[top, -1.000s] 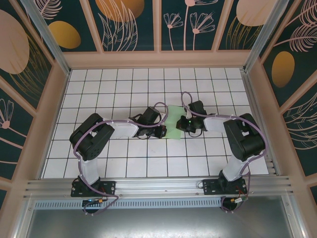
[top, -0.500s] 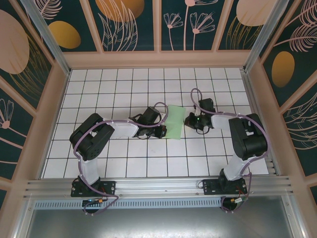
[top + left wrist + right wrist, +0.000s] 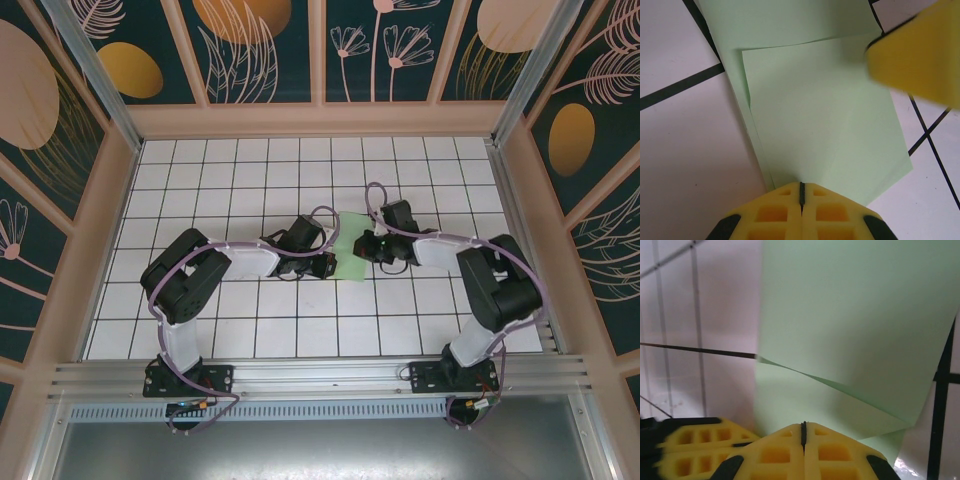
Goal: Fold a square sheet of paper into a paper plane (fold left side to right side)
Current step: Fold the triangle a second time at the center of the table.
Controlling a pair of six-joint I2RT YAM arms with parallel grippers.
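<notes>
The square sheet of paper (image 3: 349, 252) lies folded in the middle of the table, pale green, with one layer over the other (image 3: 825, 110). My left gripper (image 3: 328, 266) is shut, and its yellow tips (image 3: 801, 184) rest on the paper's near edge. My right gripper (image 3: 363, 246) is shut too, its tips (image 3: 803, 424) just above the lower layer at the paper's right side. In the right wrist view the upper layer (image 3: 850, 310) stands slightly lifted off the lower one. The right gripper's fingers (image 3: 920, 55) show blurred in the left wrist view.
The table is a white grid of tiles (image 3: 250, 180) with wooden walls (image 3: 320, 120) on three sides. Both arms reach inward from the near rail (image 3: 320, 375). The left gripper's fingers (image 3: 690, 447) sit close beside the right one's.
The right gripper pulled away to the right off the paper half a second ago, then came back over its right side. The left gripper stayed put on the paper.
</notes>
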